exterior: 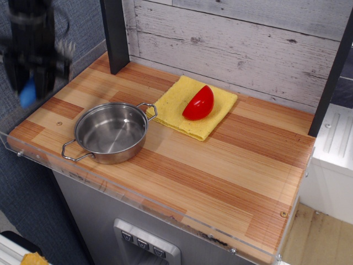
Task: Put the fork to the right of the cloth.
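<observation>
The fork (27, 91) shows as a blurred blue handle and pale tines at the far left, lifted clear of the tabletop (220, 165). It sits in the gripper (34, 77), which is smeared by motion blur. The dark fingers (47, 80) appear to be pinching the blue handle, though the blur hides the exact contact.

The cloth (176, 102) is a yellow square lying flat near the back wall, with a red half-round object (199, 102) resting on it. A steel pan (111, 132) stands just left of the cloth, its handle reaching the cloth's corner.

Right of the cloth, bare wood runs to the tabletop's right edge, and a clear rim lines the front edge.
</observation>
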`<state>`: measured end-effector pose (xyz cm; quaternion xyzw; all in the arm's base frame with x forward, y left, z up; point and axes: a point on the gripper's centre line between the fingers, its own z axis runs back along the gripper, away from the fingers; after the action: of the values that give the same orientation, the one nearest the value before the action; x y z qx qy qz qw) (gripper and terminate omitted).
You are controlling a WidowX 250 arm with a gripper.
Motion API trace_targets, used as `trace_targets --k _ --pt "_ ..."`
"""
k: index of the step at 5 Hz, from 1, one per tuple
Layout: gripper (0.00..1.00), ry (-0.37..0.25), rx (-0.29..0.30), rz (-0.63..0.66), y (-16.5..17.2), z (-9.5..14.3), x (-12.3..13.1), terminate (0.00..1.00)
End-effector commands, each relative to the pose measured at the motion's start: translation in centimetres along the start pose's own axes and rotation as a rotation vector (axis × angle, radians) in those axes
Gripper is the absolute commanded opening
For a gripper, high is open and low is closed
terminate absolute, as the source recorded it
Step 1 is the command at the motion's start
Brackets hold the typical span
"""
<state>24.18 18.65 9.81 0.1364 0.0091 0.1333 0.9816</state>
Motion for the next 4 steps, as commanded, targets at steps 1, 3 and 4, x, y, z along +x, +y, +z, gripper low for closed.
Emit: trace_targets --k 1,3,4 --pt "0.00 -0.203 -0.015 -0.191 -7.1 9.3 0.3 0.00" --pt "0.00 -0.194 -0.172 -0.311 -17.0 9.0 -1.9 0.00" --pt "0.00 -0.135 -0.199 -0.337 -22.3 8.1 -3.1 0.00"
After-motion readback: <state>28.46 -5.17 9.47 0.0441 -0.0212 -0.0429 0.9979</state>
